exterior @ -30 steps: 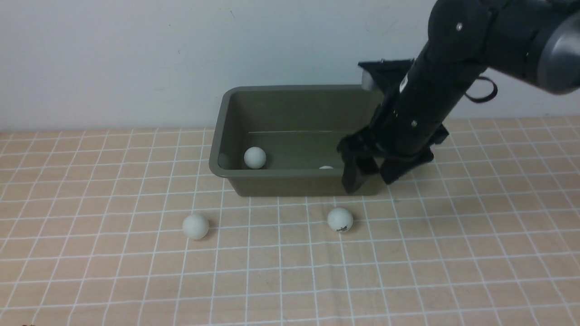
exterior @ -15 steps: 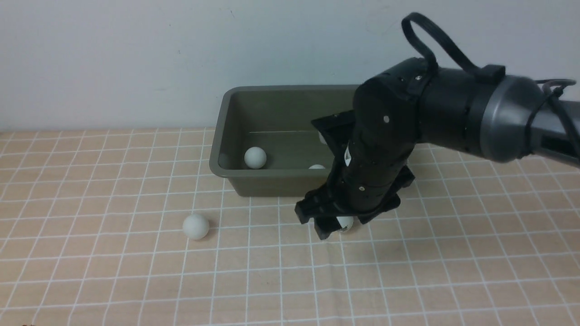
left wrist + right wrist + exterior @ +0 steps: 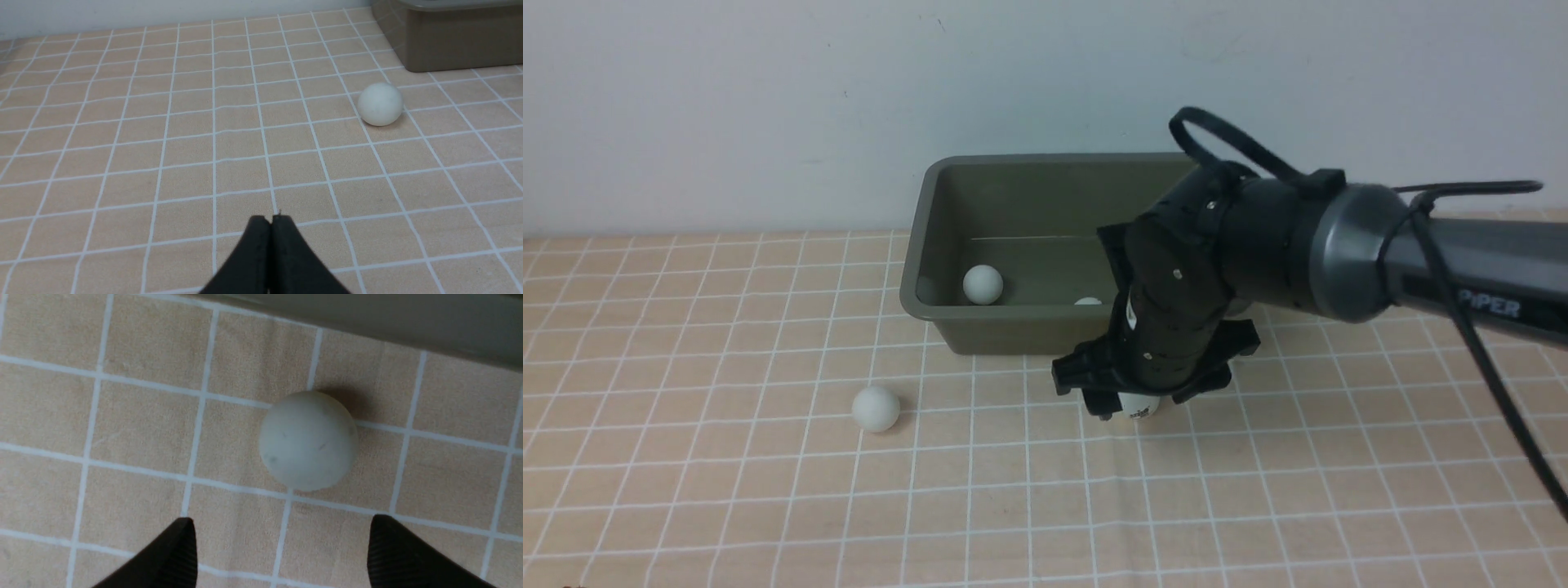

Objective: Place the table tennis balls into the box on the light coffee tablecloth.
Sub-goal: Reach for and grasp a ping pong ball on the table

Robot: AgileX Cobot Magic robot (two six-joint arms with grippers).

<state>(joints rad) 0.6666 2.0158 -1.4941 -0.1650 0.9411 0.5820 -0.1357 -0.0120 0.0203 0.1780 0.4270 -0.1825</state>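
We're counting 4 table tennis balls: 2 sitting in the box, 2 lying on the tablecloth in front of it. Right gripper is hanging jaws apart just by the lettered ball, gripping nothing; right arm is blocking the box's right end. Left gripper is sitting pinched together, empty, plain ball ahead.

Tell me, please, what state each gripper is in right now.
Left gripper: closed, empty.
Right gripper: open, over a ball, not gripping it.
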